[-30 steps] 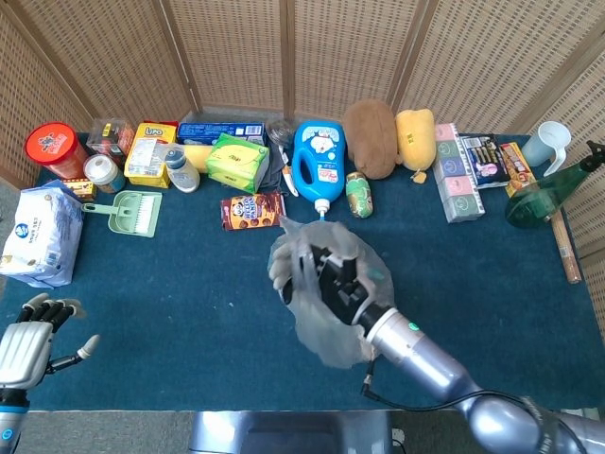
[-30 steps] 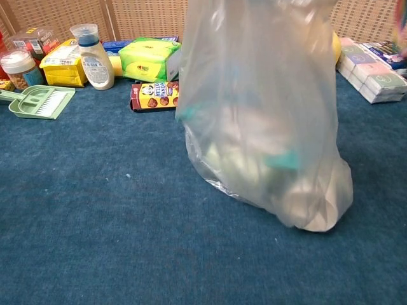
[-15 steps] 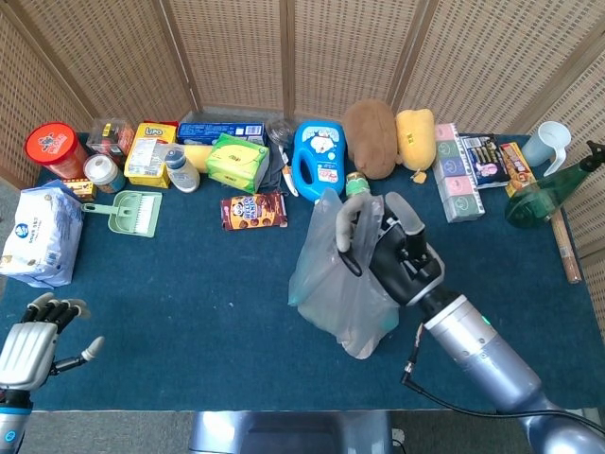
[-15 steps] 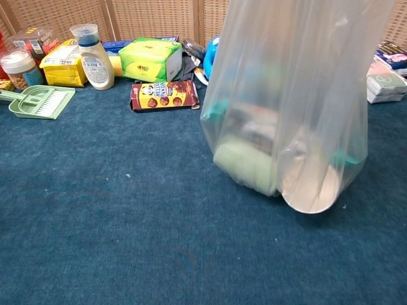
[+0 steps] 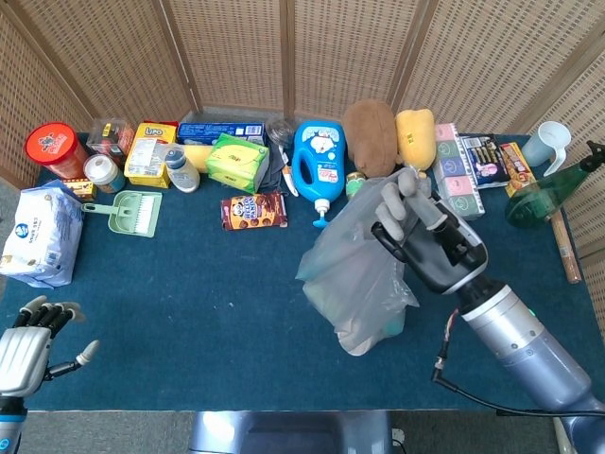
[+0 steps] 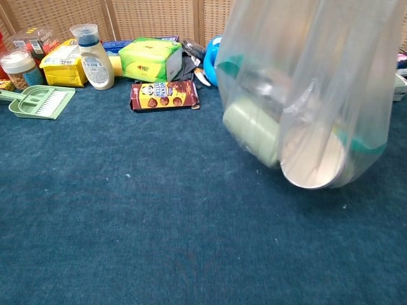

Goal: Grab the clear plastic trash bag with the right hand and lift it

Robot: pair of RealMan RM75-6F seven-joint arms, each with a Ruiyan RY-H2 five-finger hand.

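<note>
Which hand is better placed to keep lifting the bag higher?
Right. The right hand already grips the bag by its top, and the bag hangs clear of the table. The left hand is open at the near-left edge, far from it.

Woven wicker screen panels (image 5: 236,47) with dark wooden frames across the top of frame. Blue carpeted table (image 5: 189,303) below, filling centre. Even, diffuse light.

The table (image 5: 189,303) lies bare across its front and middle. The hanging bag (image 5: 354,274) blocks the centre-right. Boxes, bottles and the cookie pack (image 5: 252,210) crowd the back edge.
</note>
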